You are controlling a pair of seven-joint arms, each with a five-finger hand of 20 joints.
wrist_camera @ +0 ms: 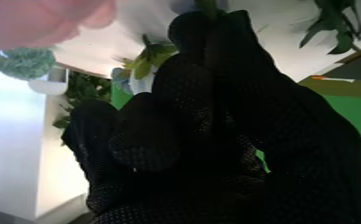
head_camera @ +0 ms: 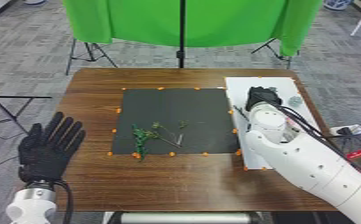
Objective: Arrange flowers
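The brown surface (head_camera: 194, 185) was backed by green cloth (head_camera: 141, 25); a stem (wrist_camera: 210, 7) was pinched by the right robot hand (head_camera: 263, 95), the left robot hand (head_camera: 45, 157) spread wide.

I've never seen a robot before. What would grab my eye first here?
Probably the bright green cloth behind the brown table in the head view. Next, the black-gloved left hand, fingers spread at the table's left edge, and the white right arm over the white board. In the right wrist view, a seemingly pink bloom glows near the right hand.
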